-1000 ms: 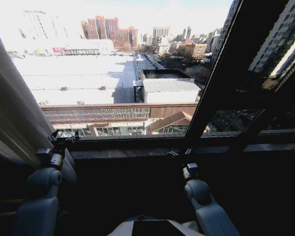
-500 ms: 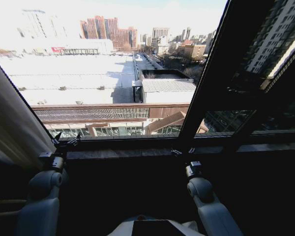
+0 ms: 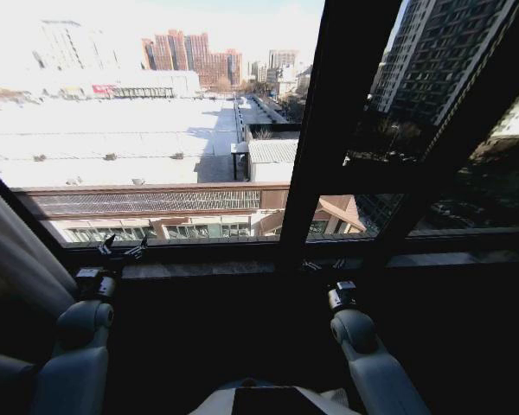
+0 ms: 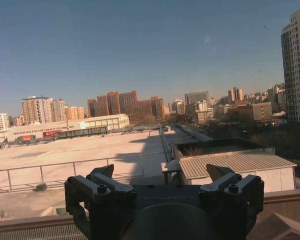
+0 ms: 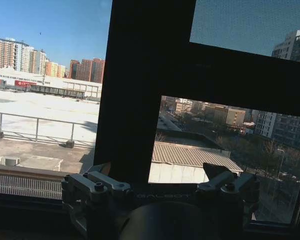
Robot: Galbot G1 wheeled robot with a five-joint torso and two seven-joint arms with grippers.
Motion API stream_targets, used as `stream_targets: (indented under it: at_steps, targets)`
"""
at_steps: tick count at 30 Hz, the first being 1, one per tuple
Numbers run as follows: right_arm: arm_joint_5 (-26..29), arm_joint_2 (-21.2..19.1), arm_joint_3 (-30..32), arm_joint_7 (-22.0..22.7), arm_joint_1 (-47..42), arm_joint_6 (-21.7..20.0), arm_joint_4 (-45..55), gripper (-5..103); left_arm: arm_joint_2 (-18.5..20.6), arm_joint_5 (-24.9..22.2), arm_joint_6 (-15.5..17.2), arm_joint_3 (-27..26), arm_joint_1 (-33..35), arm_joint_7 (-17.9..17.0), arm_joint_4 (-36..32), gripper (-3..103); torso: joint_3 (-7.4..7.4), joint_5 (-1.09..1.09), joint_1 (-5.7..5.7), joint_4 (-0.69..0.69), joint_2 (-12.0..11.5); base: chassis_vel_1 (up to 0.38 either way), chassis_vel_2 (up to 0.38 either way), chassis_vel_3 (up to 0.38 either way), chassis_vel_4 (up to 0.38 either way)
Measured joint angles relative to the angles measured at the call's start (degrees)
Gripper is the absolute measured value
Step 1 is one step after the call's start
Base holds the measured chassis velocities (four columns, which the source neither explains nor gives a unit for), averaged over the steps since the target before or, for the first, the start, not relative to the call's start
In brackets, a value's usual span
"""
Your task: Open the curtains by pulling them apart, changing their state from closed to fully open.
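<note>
You have shifted sideways to the right since a second ago, leaving the curtain (image 3: 17, 259) bunched beside your left hand (image 3: 123, 247), both it and the right hand (image 3: 322, 266) spread wide, empty, below the window frame (image 3: 329, 130).

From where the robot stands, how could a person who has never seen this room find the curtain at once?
Look at the big window with its dark frame over the city roofs. Follow the sill to the far left, beside the left gripper. There the curtain hangs: pale, pleated cloth, the only soft, light thing among dark bars.

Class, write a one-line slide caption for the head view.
Curtain bunched at left, window uncovered; left gripper open at the sill.
</note>
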Motion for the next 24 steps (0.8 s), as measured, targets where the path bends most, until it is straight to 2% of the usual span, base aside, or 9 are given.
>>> stream_targets:
  at_steps: [7,9,13,18,24]
  targets:
    - [0.4,-0.1,0.5,0.0,0.7,-0.4,-0.4,100,-0.9,-0.6,0.8,1.1,0.2,0.2,-0.6,100,0.01,0.00,0.01,0.00,0.0,-0.364,-0.357,0.362,0.355]
    - [0.5,-0.2,0.5,0.0,0.9,-0.6,-0.4,100,-1.3,-0.8,1.2,1.6,0.2,-0.7,-0.9,100,0.00,0.00,0.00,0.01,0.0,-0.358,-0.347,0.359,0.344]
    - [1.2,-0.5,0.6,0.0,1.6,-1.4,-0.8,100,-4.1,-2.1,3.1,3.8,1.1,-4.8,-2.8,100,0.00,-0.01,0.00,0.00,0.0,-0.357,-0.351,0.345,0.354]
    - [2.0,-0.8,0.7,0.0,2.6,-1.8,-1.4,100,-5.9,-2.2,3.2,5.3,2.0,-6.0,-3.7,100,0.00,-0.01,0.01,0.00,0.0,-0.347,-0.351,0.357,0.361]
    - [2.6,-0.8,0.4,0.0,3.2,-2.1,-1.8,100,-6.3,-2.1,3.1,6.2,2.5,-6.0,-4.0,100,0.00,0.00,0.00,0.00,0.0,-0.347,-0.352,0.362,0.346]
